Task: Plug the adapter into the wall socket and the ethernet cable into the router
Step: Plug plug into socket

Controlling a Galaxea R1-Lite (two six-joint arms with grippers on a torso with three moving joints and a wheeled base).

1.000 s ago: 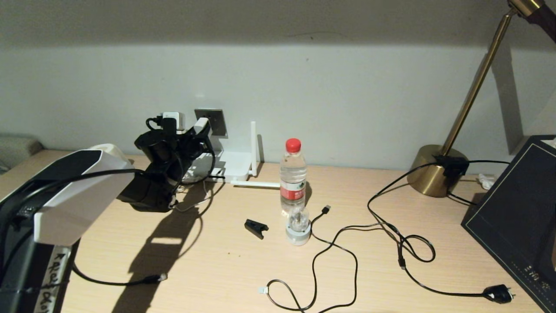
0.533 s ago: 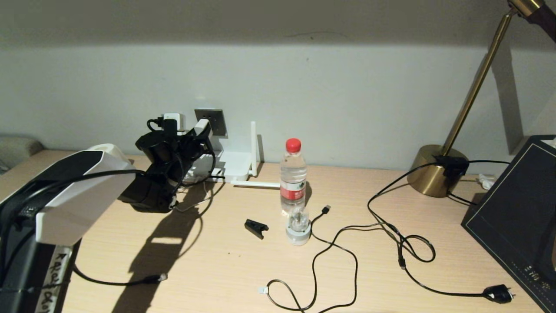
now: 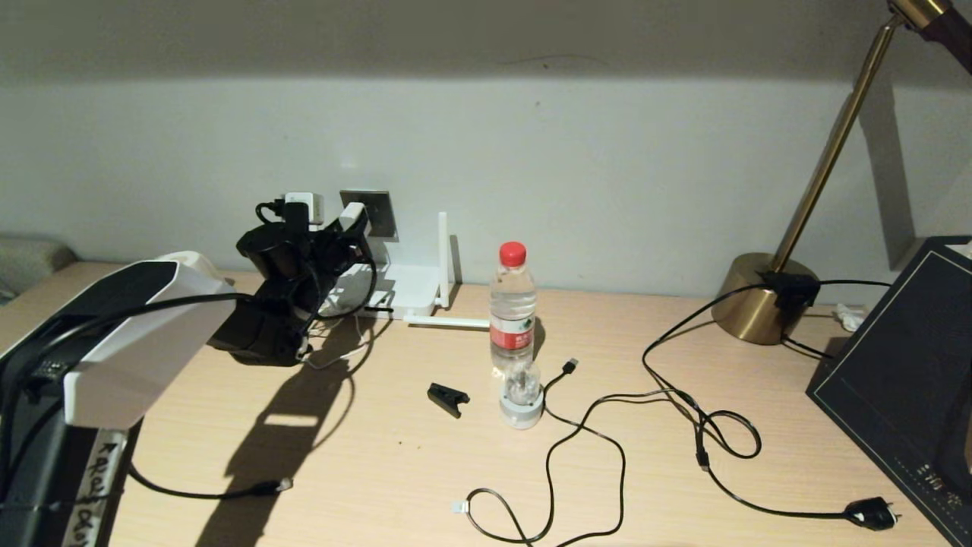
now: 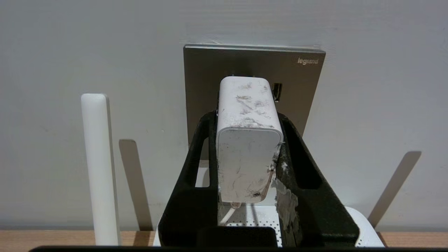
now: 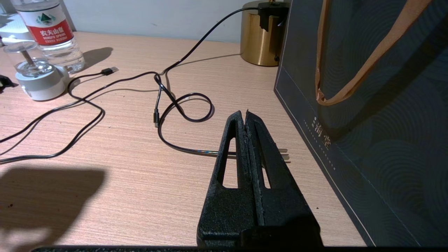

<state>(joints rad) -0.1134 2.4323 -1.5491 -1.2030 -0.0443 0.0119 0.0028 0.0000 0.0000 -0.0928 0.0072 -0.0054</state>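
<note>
My left gripper is shut on the white adapter, one black finger on each side. The adapter's far end sits against the grey metal wall socket; its pins are hidden, and its thin white cord hangs down behind. In the head view the adapter is at the socket, above the white router. The ethernet cable lies on the desk at the front left, its clear connector free. My right gripper is shut and empty, low over the desk beside a dark bag.
A water bottle, a small white-based gadget and a black clip stand mid-desk. A USB cable and a black mains plug trail to the right. A brass lamp base and the dark bag fill the right side.
My left gripper, with the adapter in it, has edged slightly toward the wall socket. Nothing else has moved.
</note>
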